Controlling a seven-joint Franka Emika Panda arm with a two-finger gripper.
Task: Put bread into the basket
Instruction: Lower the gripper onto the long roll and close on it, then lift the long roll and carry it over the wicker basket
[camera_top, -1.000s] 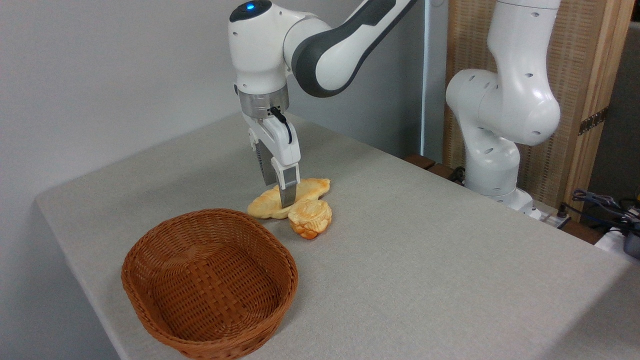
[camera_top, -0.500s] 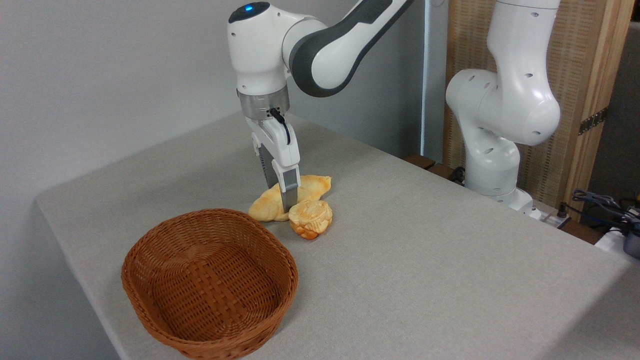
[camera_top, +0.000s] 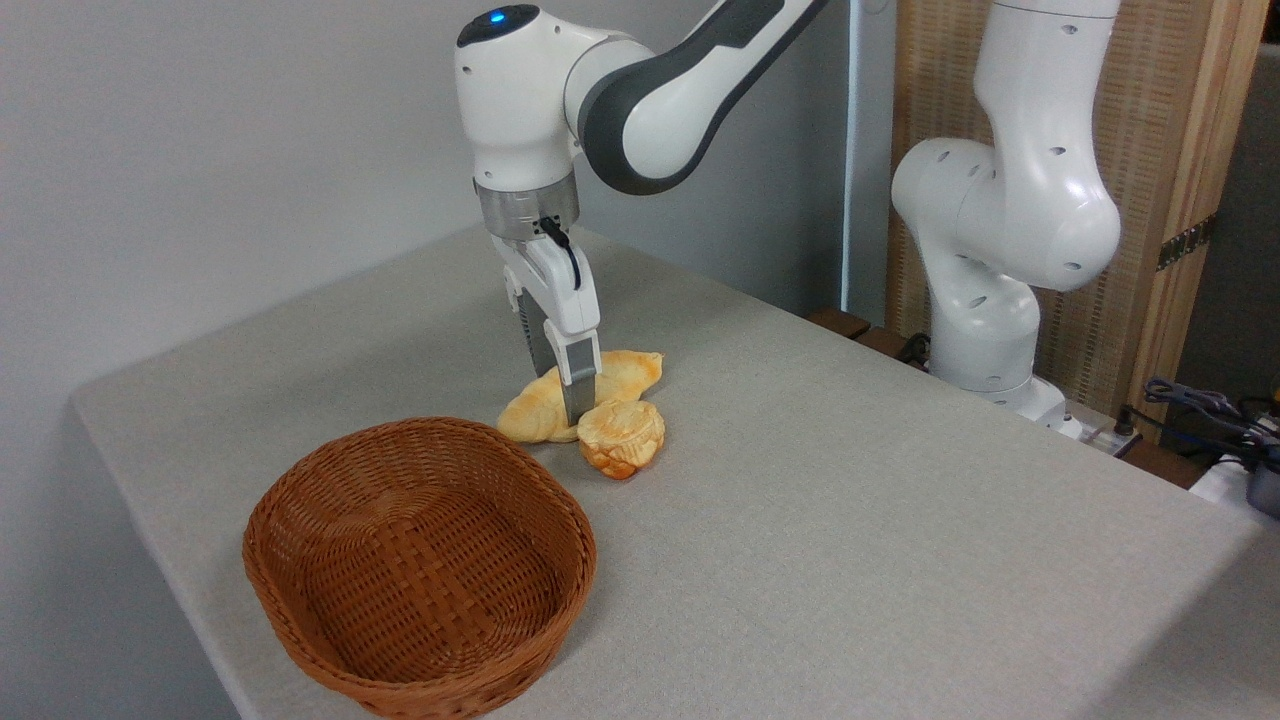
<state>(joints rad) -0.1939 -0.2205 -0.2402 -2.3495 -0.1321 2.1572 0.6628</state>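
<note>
tool (camera_top: 572, 405): pointing straight down, fingers open around the middle of the bread
bread (camera_top: 545, 405): long golden loaf, looks tilted, right end a bit higher
bun (camera_top: 621, 437): small, right up against the bread's front
basket (camera_top: 420, 560): wicker, nothing in it, near the desk (camera_top: 850, 500) front edge

White arm (camera_top: 1000, 200) with dark grey joint bands (blue light on top).

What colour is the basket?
Reddish-brown woven wicker; the basket shows clearly in the fixed camera view.
</note>
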